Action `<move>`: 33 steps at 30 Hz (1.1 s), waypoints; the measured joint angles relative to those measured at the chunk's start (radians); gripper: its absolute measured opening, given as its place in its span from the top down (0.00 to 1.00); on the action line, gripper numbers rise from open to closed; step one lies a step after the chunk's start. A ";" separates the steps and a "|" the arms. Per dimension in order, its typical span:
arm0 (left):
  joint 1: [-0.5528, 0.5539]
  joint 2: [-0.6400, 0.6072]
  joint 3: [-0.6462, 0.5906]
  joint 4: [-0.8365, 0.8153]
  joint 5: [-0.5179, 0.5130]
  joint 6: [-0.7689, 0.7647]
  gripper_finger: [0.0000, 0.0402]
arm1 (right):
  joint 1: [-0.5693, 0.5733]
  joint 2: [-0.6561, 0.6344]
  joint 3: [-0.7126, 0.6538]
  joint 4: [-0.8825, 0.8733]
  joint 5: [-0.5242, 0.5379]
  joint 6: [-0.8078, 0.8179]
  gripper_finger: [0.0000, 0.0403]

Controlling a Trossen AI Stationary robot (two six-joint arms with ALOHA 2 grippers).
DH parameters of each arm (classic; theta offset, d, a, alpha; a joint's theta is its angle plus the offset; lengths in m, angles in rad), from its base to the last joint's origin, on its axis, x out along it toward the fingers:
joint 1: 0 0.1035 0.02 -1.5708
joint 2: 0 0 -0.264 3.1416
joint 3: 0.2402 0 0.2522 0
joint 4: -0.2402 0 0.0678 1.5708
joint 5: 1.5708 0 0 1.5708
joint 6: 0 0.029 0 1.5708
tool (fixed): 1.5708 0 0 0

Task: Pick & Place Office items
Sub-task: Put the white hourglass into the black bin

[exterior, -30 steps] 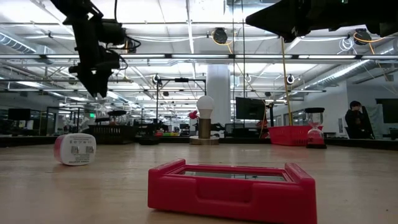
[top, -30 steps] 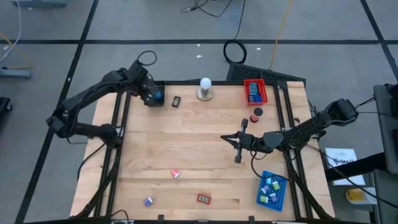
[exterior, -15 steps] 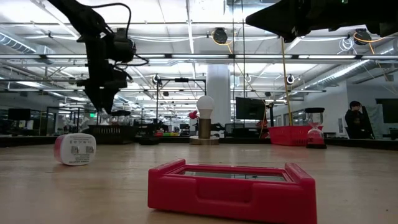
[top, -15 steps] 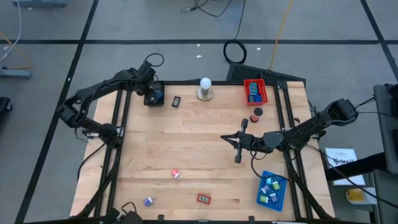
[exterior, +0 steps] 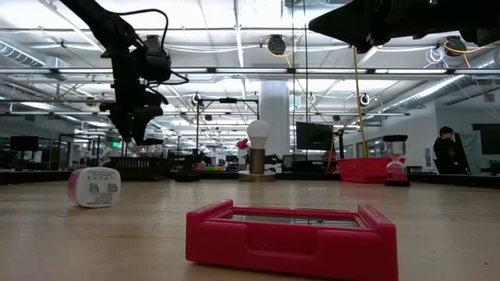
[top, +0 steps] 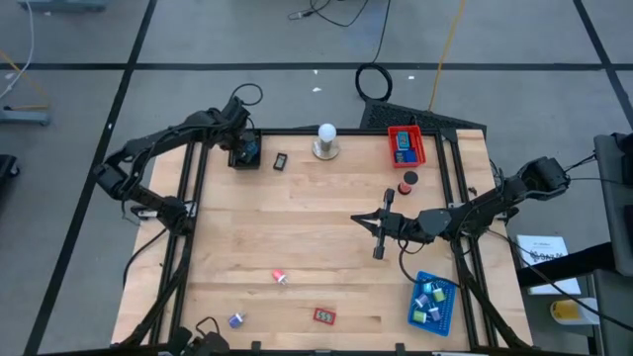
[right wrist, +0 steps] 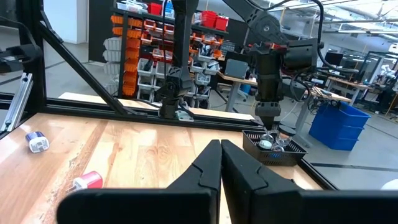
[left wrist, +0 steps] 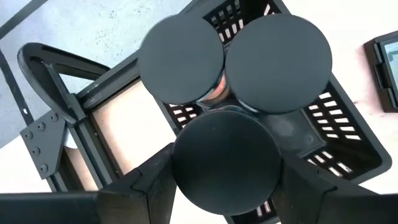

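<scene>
My left gripper (top: 240,150) hangs over the black slotted tray (top: 237,160) at the table's far left corner, pointing down; it also shows in the low view (exterior: 131,133) and the right wrist view (right wrist: 270,127). In the left wrist view three dark round shapes (left wrist: 227,165) hide its tips over the tray (left wrist: 336,124). My right gripper (top: 356,218) is shut and empty, above mid-table, pointing left. A pink-white piece (top: 280,277), a red flat piece (top: 324,315) and a purple piece (top: 235,319) lie on the near table. A small black piece (top: 280,160) lies beside the black tray.
A white ball on a grey base (top: 325,139) stands at the far edge. A red tray (top: 405,145) with blue pieces sits far right, with a red roll (top: 407,181) in front of it. A blue tray (top: 432,302) with several pieces sits near right. There is bare wood at mid-table.
My left arm has drawn its elbow in. Its gripper has shifted slightly to the right and come down toward the black tray. My right arm has kept still.
</scene>
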 joint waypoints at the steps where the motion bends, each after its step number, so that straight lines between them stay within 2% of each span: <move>1: 0.000 0.000 0.000 0.001 -0.001 0.000 0.47 | 0.000 0.000 0.000 0.000 0.000 0.000 1.00; 17: -0.010 0.001 0.000 0.000 0.007 -0.006 0.47 | 0.000 0.000 0.000 0.000 0.000 0.002 1.00; 23: -0.010 0.001 0.000 -0.006 0.009 -0.018 0.42 | 0.000 0.000 0.000 0.000 0.000 0.002 1.00; 29: -0.016 0.001 0.000 -0.007 0.009 -0.015 0.47 | 0.000 0.000 0.000 0.000 0.000 0.002 1.00; 33: -0.027 0.001 0.000 -0.027 0.010 -0.014 0.45 | 0.000 0.000 0.000 0.000 0.000 0.002 1.00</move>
